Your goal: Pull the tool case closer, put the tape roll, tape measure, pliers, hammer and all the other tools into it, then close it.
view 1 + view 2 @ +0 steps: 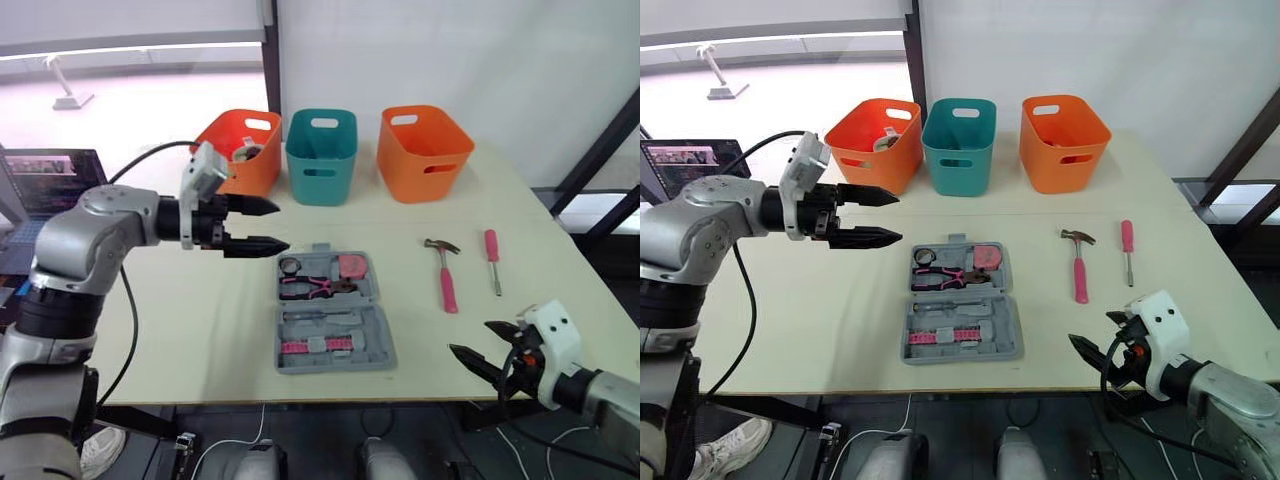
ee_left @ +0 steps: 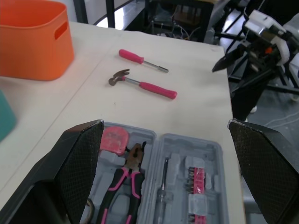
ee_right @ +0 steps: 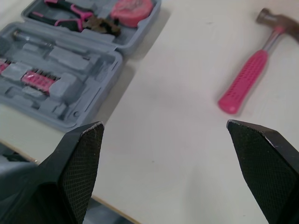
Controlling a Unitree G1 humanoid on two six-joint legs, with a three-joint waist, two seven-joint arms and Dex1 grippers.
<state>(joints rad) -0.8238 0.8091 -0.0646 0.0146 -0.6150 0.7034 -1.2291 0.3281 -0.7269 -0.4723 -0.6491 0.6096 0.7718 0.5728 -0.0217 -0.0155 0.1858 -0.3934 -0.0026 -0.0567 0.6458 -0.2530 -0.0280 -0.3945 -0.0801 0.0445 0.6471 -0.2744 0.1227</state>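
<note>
Right tool (image 1: 468,337) hangs empty off the desk's (image 1: 200,320) front edge, fingers apart; left tool (image 1: 283,226) is spread too. Tool case (image 1: 372,352) sits open mid-desk, pliers (image 1: 315,288) and tape measure (image 1: 352,266) already in. Hammer (image 1: 446,278) and screwdriver (image 1: 492,258) lie outside, so roughly halfway, lid not closed.

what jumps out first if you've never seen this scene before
The open grey tool case sits in the middle of the table, with pink-handled pliers and a pink tape measure in its far half. To its right lie a pink-handled hammer and a pink screwdriver; a left orange bin, a teal bin and a right orange bin line the far edge. The left gripper hovers open left of the case.
</note>
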